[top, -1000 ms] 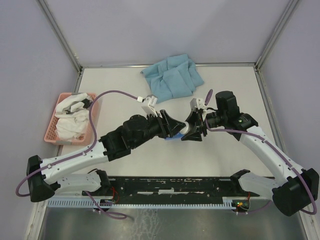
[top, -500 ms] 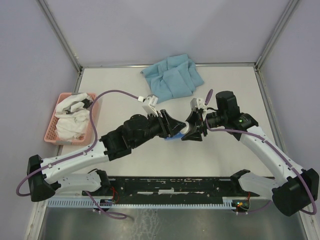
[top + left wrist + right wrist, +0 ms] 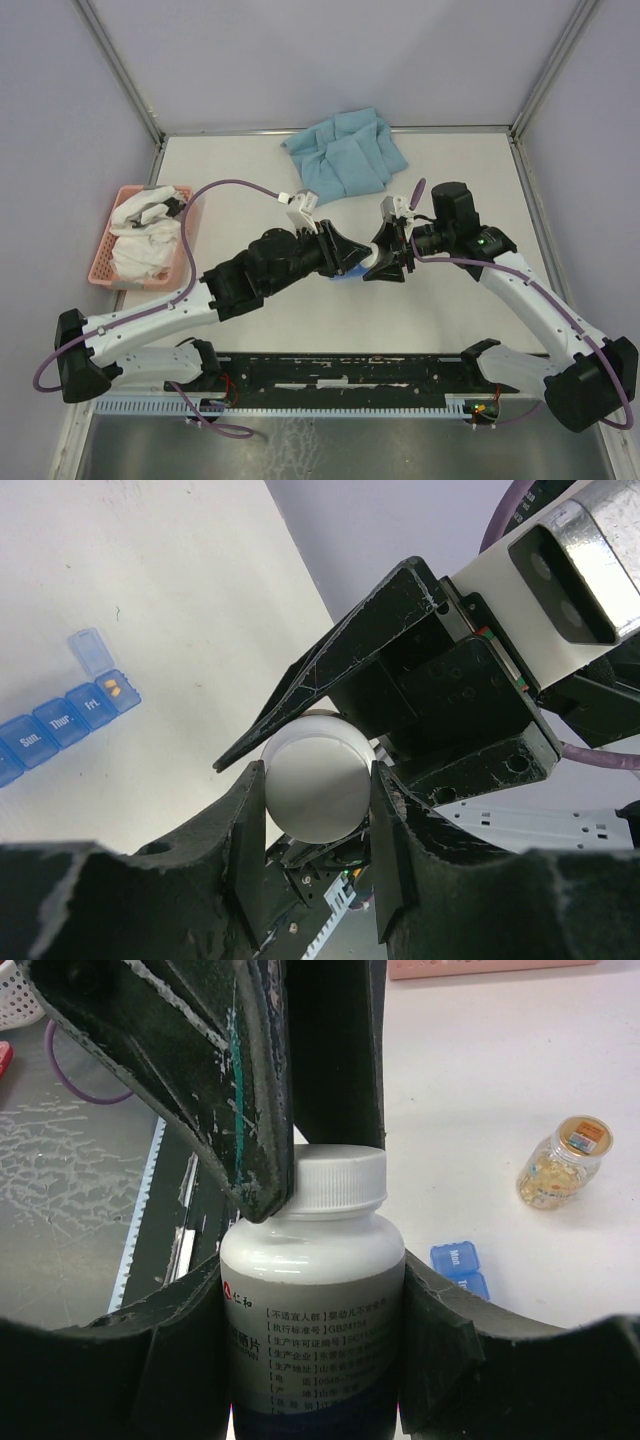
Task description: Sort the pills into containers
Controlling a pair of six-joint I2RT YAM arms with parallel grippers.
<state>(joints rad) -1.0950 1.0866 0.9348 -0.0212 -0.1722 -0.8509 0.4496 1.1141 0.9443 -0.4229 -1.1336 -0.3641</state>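
The right claw is clamped round the bottle to brace it while the left claw pinches the cap beyond, likely to unscrew it, with the containers, one lid open, on the surface beneath both.

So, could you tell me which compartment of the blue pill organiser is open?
The end compartment, beside the Fri. compartment: its lid stands flipped up and a yellow pill lies inside; the others in view are shut.
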